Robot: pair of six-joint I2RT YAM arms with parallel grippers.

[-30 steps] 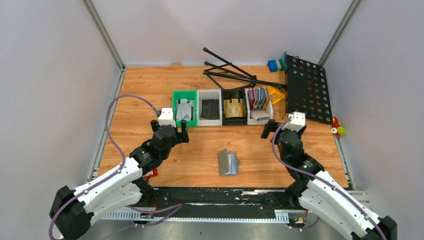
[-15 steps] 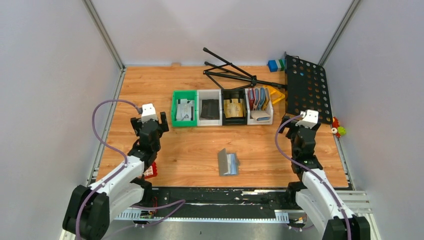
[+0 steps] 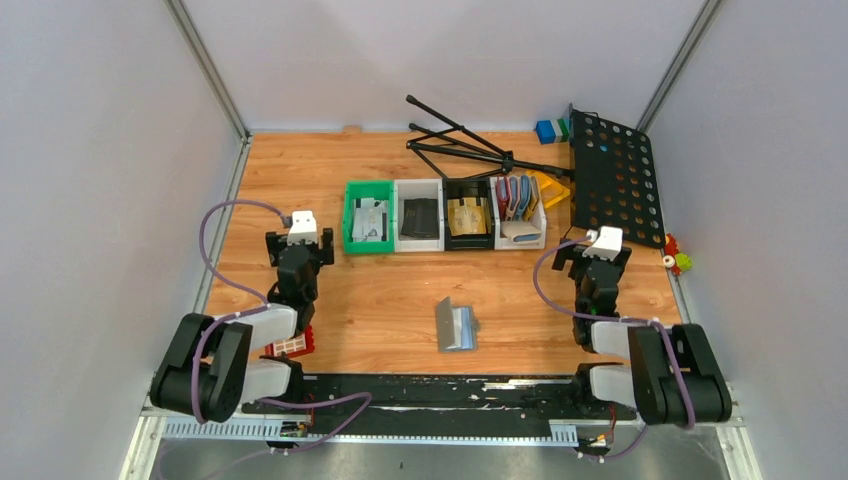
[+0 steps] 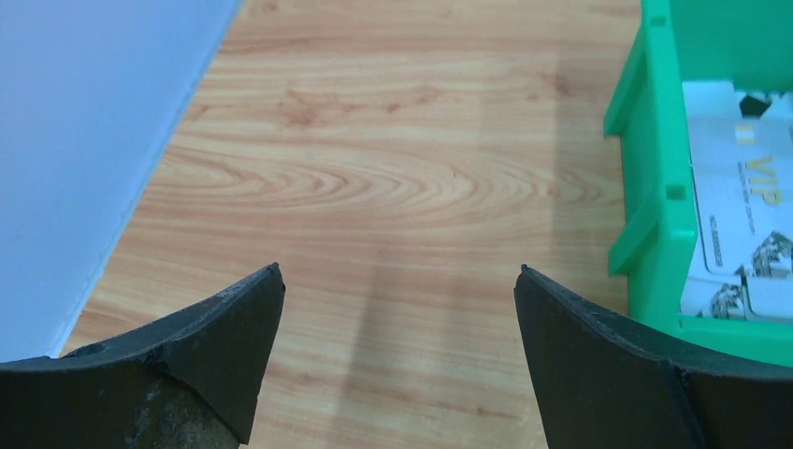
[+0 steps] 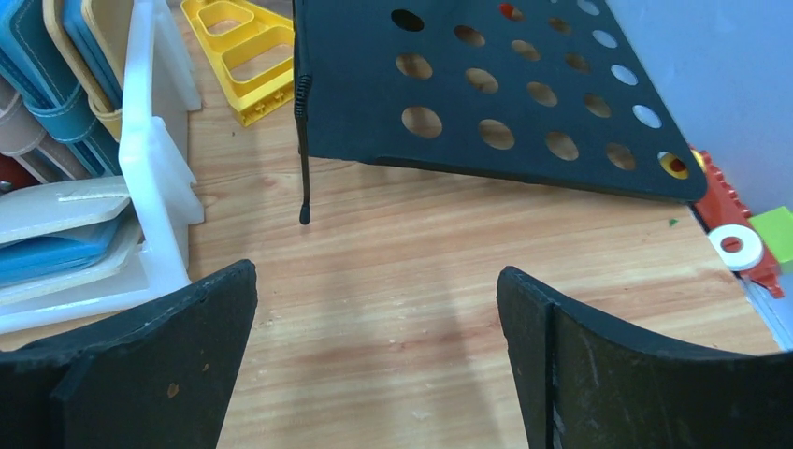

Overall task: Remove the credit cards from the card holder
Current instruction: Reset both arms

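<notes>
Left wrist, credit cards in green bin, left tool wide, right tool wide.

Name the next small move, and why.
Probably swing the left gripper in toward the card holder. It lies open between the arms; this one and the right gripper stand open, empty, apart from it. Some credit cards lie in the green bin; whether any remain in the holder cannot be seen.

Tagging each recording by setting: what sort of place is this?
Likely a lab robot cell, not a home: plain grey walls enclose a wooden tabletop holding a row of small sorting bins.
</notes>
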